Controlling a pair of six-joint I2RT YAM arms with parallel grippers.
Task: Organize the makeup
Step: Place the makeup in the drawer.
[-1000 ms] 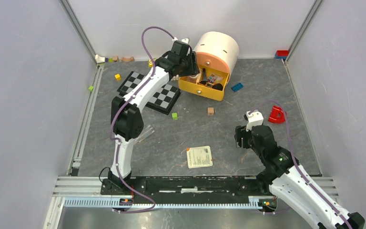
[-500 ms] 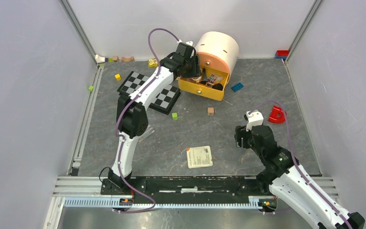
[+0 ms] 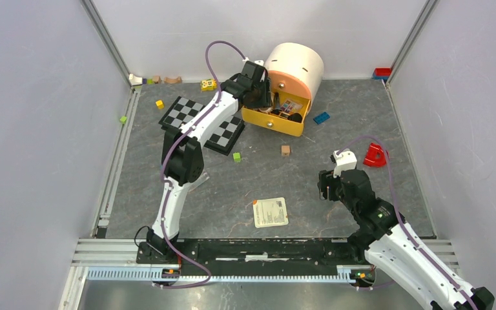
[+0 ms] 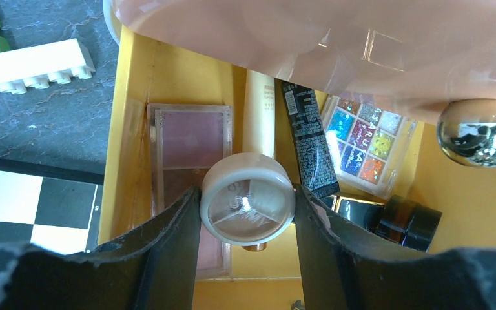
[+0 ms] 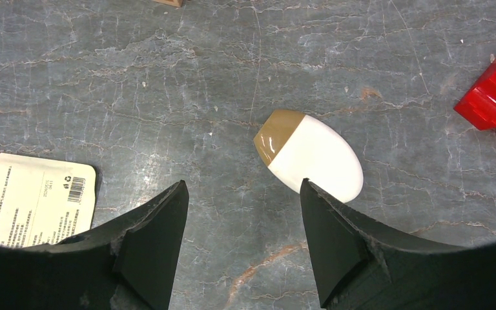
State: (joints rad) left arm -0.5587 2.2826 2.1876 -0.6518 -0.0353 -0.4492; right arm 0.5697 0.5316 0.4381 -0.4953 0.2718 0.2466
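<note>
The tabletop point(image 3: 265, 181) is dark grey, marbled with pale veins. The drawer point(image 4: 174, 71) is yellow, the round box point(image 3: 295, 64) pale peach, and its knob point(image 4: 479, 132) mirror silver. The compact point(image 4: 247, 199) is pale peach with a clear lid. The pink palette point(image 4: 187, 135) has dusky rose and brown pans. The glitter palette point(image 4: 365, 145) shows sparkling squares of blue, green, orange and purple. The black tube point(image 4: 309, 135) carries white print, and the cream tube point(image 4: 258, 110) is plain. The sponge point(image 5: 313, 158) is white with a tan tip. The chessboard point(image 3: 184, 111) is checked black and white. The card point(image 5: 32, 194) is cream with black print and an orange corner. The red brick point(image 5: 494, 90) is glossy, and the white brick point(image 4: 35, 63) is plain.
</note>
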